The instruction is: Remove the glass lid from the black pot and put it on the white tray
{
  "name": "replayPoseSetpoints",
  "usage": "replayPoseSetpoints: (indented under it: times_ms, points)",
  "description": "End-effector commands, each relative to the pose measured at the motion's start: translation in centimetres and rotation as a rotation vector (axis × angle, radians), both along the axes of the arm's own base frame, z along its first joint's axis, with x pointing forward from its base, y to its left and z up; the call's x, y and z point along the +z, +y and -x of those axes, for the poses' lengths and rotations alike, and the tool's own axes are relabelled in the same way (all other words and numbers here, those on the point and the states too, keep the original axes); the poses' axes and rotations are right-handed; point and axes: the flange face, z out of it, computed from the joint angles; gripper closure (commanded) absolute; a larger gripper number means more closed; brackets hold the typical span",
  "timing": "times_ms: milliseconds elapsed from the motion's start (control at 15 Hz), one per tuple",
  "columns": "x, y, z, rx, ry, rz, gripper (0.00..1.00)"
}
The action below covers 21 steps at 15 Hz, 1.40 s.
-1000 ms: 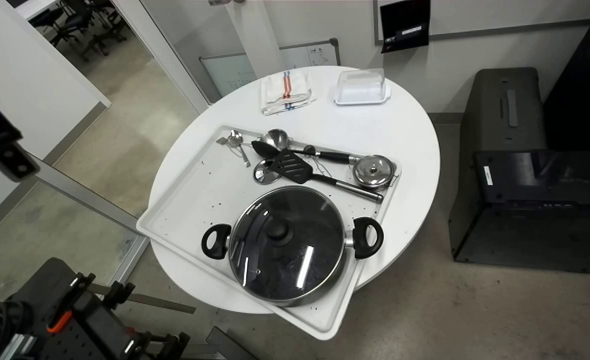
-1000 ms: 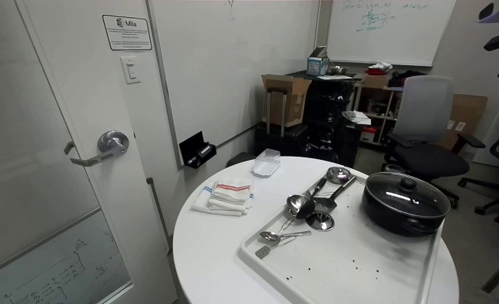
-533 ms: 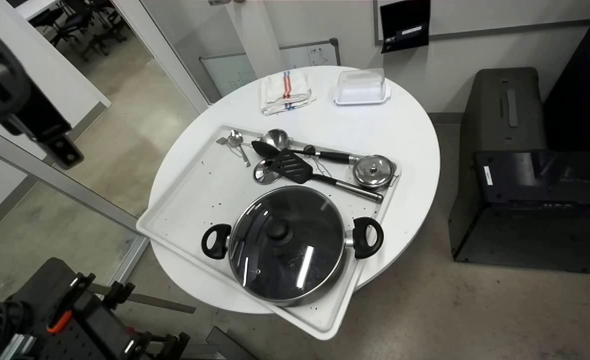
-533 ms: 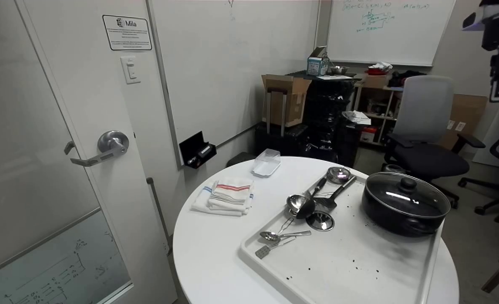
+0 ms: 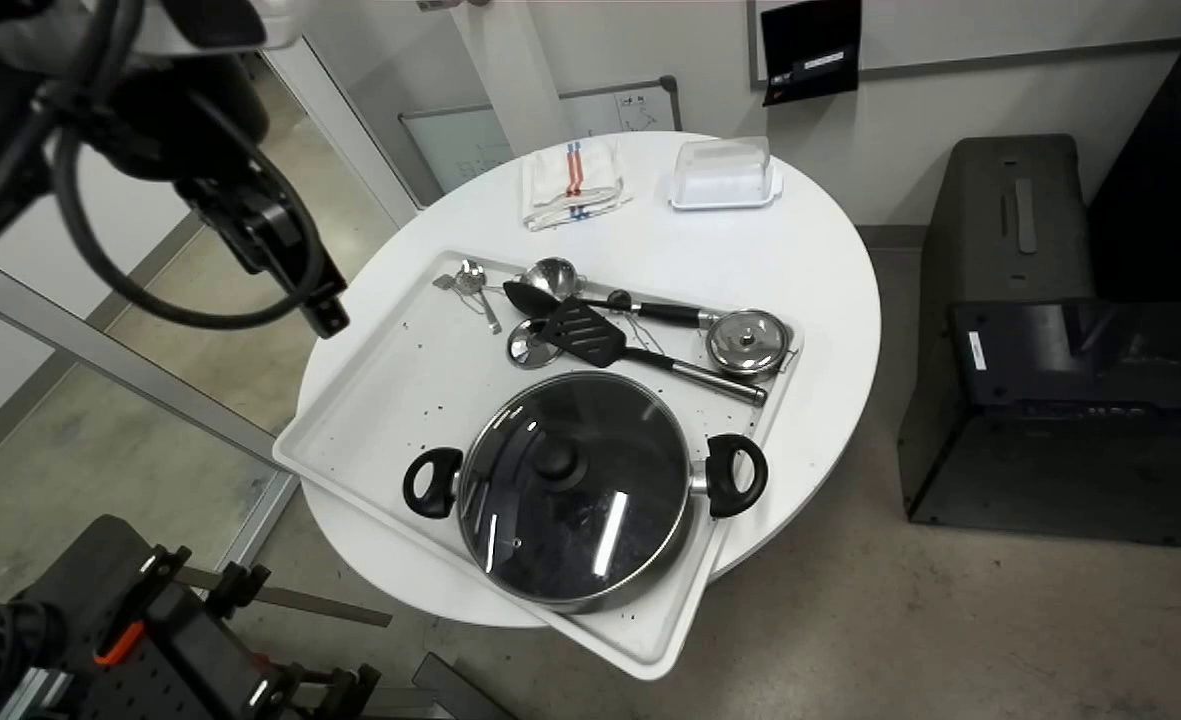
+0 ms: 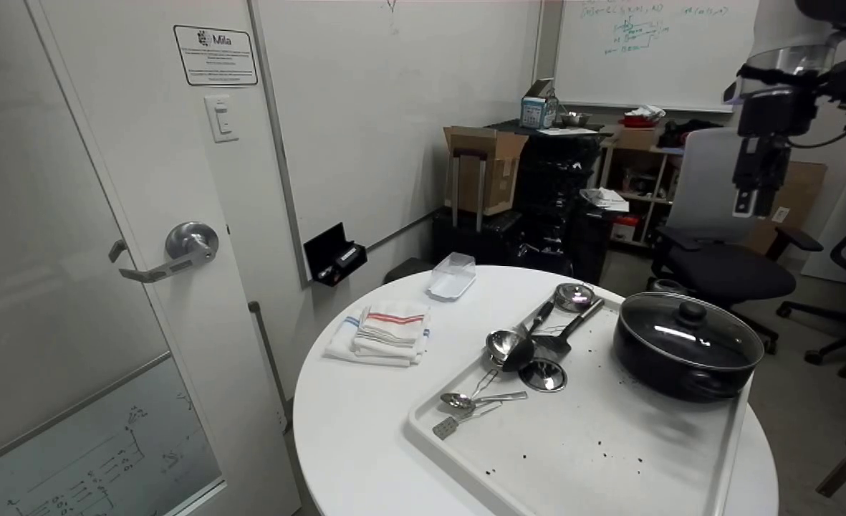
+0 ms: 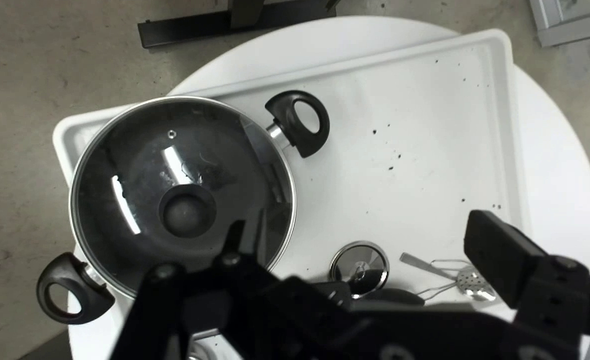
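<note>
I see one glass lid (image 5: pixel 572 488), seated as cover on the black pot (image 6: pixel 662 373); said pot, toward a corner of the white tray (image 7: pixel 419 120), presumably leaving landing room; my fingers (image 7: pixel 499 255), spread and empty, likely for straddling the knob (image 7: pixel 187 214).

In both exterior views the glass lid (image 5: pixel 574 487) sits flat on the black pot (image 6: pixel 659 371), covering it: a round, see-through disc with a thin metal rim, a black centre knob and a small vent at seven o'clock. In an exterior view the wide, shallow pot stands upright towards five o'clock on the white tray (image 5: pixel 380 390), loop handles at nine and three. The rectangular, low-rimmed tray carries dark specks; its five and nine o'clock corners overhang the round surface (image 5: pixel 830 280).
</note>
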Motion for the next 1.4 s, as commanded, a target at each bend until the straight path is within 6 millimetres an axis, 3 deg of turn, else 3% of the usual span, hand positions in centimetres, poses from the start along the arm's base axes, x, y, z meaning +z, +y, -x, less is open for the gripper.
replayPoseSetpoints:
  times_ms: [0,267,600,1000,1333]
  points:
    - [-3.9,-0.5,-2.7,-0.118,-0.062,0.057,0.0]
    - [-8.5,-1.6,-4.0,-0.246,-0.119,0.153,0.0]
    - [-13.0,-3.8,-4.1,-0.398,-0.181,0.25,0.0]
    - [-17.3,-5.2,-2.6,-0.485,-0.155,0.333,0.0]
    - [-20.0,-5.2,-1.7,-0.506,-0.101,0.362,0.0]
